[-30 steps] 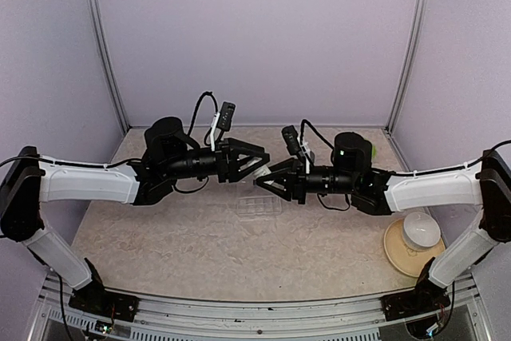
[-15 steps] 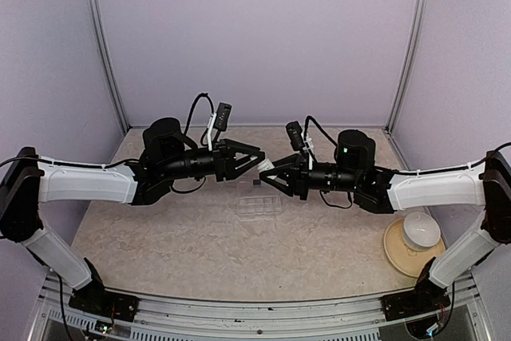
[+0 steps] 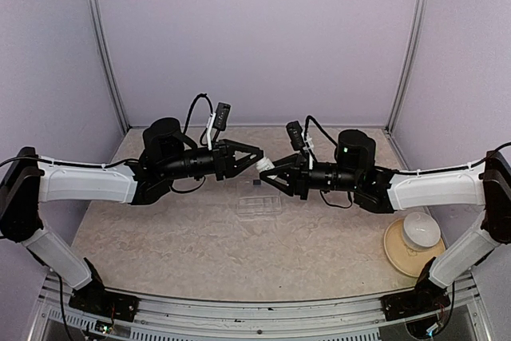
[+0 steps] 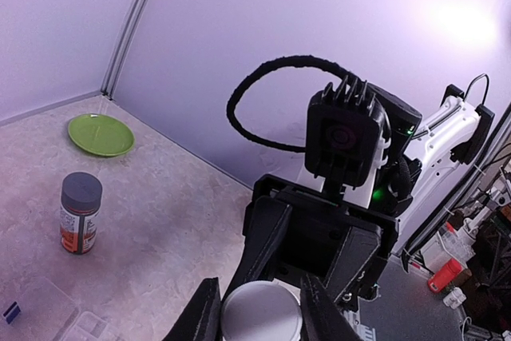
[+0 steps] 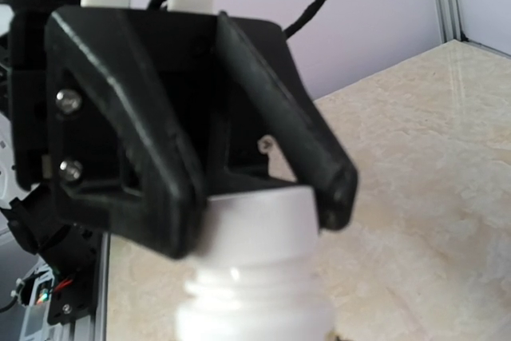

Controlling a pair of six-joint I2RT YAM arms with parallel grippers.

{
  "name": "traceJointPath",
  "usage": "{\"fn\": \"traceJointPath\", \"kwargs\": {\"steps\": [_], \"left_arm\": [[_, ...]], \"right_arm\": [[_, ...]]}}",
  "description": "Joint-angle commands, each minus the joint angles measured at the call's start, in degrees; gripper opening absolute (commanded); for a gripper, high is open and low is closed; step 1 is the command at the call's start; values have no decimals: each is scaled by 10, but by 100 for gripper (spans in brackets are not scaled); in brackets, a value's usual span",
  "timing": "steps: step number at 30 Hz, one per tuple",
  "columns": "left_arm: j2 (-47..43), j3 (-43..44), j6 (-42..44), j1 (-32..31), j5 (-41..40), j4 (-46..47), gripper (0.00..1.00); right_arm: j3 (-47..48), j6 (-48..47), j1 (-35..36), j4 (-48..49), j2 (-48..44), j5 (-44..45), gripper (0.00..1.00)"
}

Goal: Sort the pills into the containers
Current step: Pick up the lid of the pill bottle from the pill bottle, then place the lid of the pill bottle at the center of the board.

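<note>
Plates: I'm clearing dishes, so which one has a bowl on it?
The tan plate beside the right arm's base; a white bowl sits on it. The green plate, seen from the left wrist camera, is bare.

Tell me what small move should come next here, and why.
Probably twist the cap off with the left gripper. It looks closed on that white cap, the right gripper holds the bottle in the air above the pill box, and the cap is still on.
</note>
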Motion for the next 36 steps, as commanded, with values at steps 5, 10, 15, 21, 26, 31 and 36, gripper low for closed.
{"fn": "traceJointPath", "kwargs": {"steps": [5, 10, 15, 21, 26, 31, 36], "left_arm": [[-25, -20, -40, 14, -23, 27, 29], [-36, -20, -53, 20, -54, 6, 27], [-44, -14, -61, 21, -101, -42, 27], [-57, -28, -36, 29, -170, -104, 27], [-63, -71, -16, 37, -235, -114, 27], [-56, -99, 9, 40, -328, -130, 27], [-31, -118, 25, 40, -441, -141, 26]], "right_arm": [[-13, -10, -7, 2, -8, -1, 14], [-17, -17, -6, 3, -13, 4, 14], [-17, -41, -6, -14, -17, 13, 14], [-34, -87, -7, -28, -38, 39, 14], [-57, -103, -10, -24, -51, 47, 15], [-73, -103, -11, -15, -57, 44, 15], [-81, -100, -11, -14, -63, 42, 16]]}}
